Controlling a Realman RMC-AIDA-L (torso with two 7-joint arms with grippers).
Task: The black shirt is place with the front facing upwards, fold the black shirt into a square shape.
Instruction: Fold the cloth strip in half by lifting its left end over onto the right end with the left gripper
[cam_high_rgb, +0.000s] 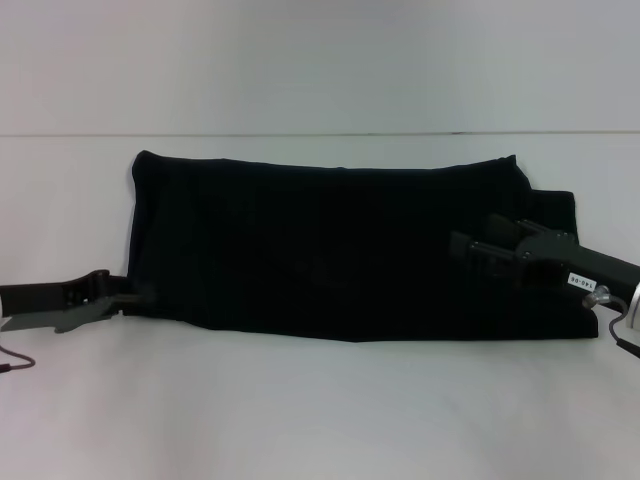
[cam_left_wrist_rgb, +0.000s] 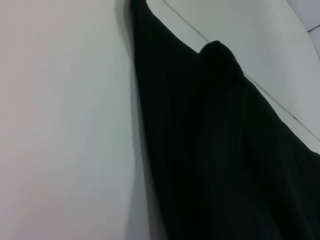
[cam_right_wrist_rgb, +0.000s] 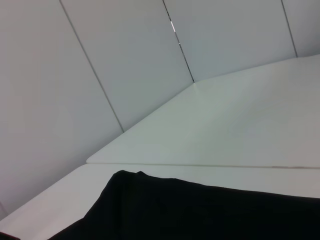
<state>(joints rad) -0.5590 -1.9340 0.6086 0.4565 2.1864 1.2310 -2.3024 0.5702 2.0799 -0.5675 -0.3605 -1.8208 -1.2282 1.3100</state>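
**Folding the long band down toward a square**

Lying across the middle of the white table (cam_high_rgb: 320, 420), the black shirt (cam_high_rgb: 330, 250) is already a long, low band running left to right, with no lettering or label showing. Its far edge is fairly straight; a stepped flap sticks out at the right end, where layers do not line up.

The left gripper (cam_high_rgb: 128, 294) sits low at the near left corner of the shirt, its fingers reaching toward the hem and about touching it. Whether they are parted or closed on cloth cannot be told from these views. The right gripper (cam_high_rgb: 468, 250) hovers over the right end of the shirt, pointing left; its dark fingers are wide open against the dark fabric, and nothing shows that it holds anything.

Judging by the flat, limp lie and soft bulge seen in the left wrist view, the fabric is light and floppy, with no stiffness of its own. It will likely sag, drag and slide on the smooth table if lifted by one point. The sensible hold is a pinch through all layers at an end corner, near the edge. Carrying the end over the middle should shorten the band toward a square. The uneven right flap could slip loose.
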